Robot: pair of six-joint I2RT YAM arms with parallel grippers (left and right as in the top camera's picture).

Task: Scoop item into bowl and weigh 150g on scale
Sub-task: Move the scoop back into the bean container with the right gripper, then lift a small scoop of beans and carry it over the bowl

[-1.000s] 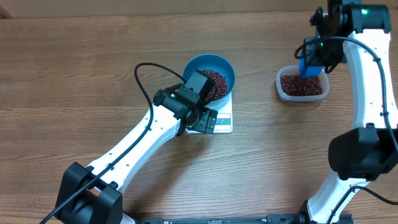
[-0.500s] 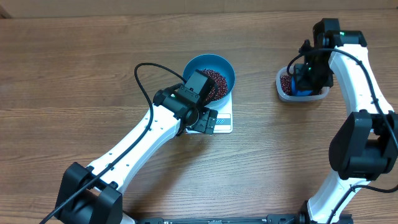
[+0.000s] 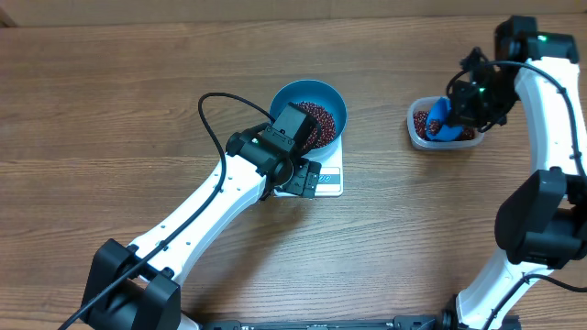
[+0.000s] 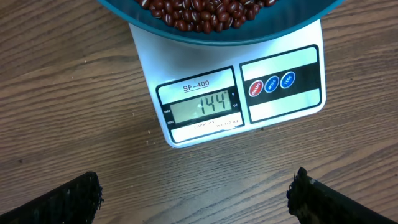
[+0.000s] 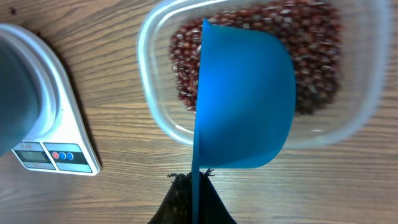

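On the scale (image 4: 249, 93), the bowl (image 3: 336, 103) holds beans (image 4: 199, 9); display 144, slightly short. Right of the scale, the right end effector (image 5: 193, 200), clamped on the scoop (image 5: 249, 106), has it in the tub (image 5: 152, 115); the left end effector (image 4: 196, 199) gapes empty.

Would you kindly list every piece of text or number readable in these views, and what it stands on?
"SF-400": printed on the scale, above its display.
"144": digits lit on the display.
Fine print under the display and labels on the three round buttons: too small to read.
No other text seen.
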